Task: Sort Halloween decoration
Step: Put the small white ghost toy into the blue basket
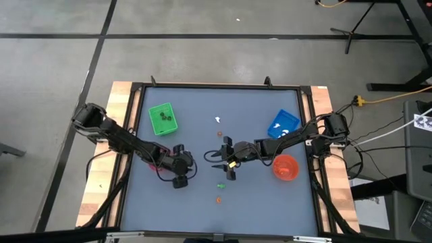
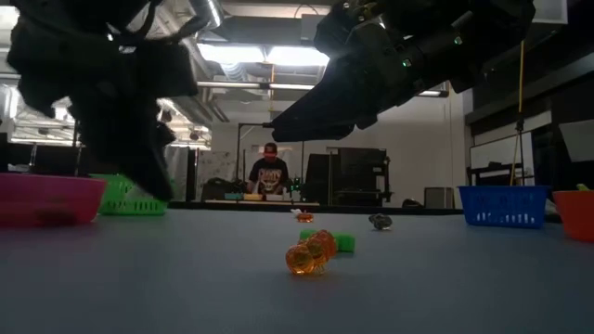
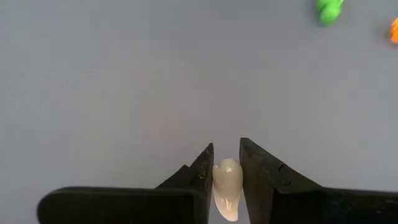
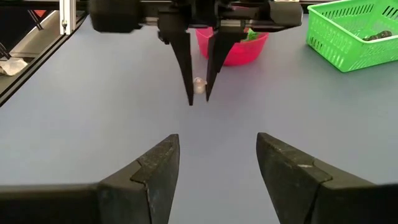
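Left wrist view: left gripper (image 3: 227, 167) fingers pinching white ghost figure (image 3: 227, 188) between the tips, bare grey desk (image 3: 124, 81) beneath. Green figure (image 3: 328, 10) and orange figure (image 3: 394, 30) lying loose farther off on the desk.

Right wrist view: left gripper (image 4: 199, 87) seen head-on, tips pointing down, white figure between them, held clear of the desk surface as far as can be judged. Pink bowl (image 4: 231, 50) directly behind it, green basket (image 4: 351, 34) off to one side with dark figures inside. Right gripper (image 4: 217, 165) fingers part open, nothing between them, facing the left gripper across the middle of the desk.

High view: left gripper (image 1: 181, 164) left of centre; right gripper (image 1: 228, 156) just beside centre; blue basket (image 1: 283, 123) and orange bowl (image 1: 285, 167) on the right side. Loose figures still scattered mid-desk.

Step in hand, as judged: carry white figure to its container. Which container takes white: cannot tell from these views.

Notes for doing it well:
- Keep pinch steady; figure small and smooth, likely to slip or twist if grip eases.
- Stay high enough to clear container rims.
- Release only when tips are well inside the rim, low, to avoid bounce-out.
- Hold right arm back from the carry path.
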`<action>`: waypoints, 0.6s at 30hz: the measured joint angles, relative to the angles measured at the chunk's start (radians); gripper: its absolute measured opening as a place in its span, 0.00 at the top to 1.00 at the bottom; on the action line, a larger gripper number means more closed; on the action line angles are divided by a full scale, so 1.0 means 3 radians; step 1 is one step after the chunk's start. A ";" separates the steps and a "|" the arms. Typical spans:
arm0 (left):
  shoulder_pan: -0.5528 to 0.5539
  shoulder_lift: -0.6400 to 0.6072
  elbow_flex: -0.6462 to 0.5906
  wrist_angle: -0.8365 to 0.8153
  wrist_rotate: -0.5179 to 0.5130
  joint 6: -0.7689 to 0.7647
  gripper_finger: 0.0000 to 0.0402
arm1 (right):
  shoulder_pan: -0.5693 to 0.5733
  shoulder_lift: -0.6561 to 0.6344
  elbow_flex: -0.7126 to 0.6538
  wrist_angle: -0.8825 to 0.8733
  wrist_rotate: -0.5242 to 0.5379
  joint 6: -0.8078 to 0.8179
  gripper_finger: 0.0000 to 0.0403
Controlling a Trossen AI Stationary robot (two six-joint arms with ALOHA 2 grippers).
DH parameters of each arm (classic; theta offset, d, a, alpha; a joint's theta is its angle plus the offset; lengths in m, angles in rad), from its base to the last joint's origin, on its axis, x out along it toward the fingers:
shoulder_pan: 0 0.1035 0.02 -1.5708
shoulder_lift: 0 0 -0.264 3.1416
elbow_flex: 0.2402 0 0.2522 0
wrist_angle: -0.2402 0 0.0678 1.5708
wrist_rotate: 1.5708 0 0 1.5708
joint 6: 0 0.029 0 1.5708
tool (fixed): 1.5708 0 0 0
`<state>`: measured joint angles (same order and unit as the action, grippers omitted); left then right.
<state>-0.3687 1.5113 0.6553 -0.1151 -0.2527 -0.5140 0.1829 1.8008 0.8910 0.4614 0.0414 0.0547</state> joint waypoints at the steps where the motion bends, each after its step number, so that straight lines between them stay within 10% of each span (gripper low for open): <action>1: 0.0000 -0.0002 0.0029 0.0003 -0.0002 0.0005 0.88 | 0.0001 0.0000 0.0000 0.0000 0.0000 0.0000 0.47; 18: 0.0312 -0.0005 0.0704 0.0158 -0.0220 0.0825 0.88 | 0.0000 -0.1123 0.0000 -0.1181 -0.0001 0.0000 0.47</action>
<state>-0.2751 1.5097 0.8667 -0.0676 -0.3187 -0.2667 0.1829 1.4638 0.8909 0.1071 0.0412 0.0548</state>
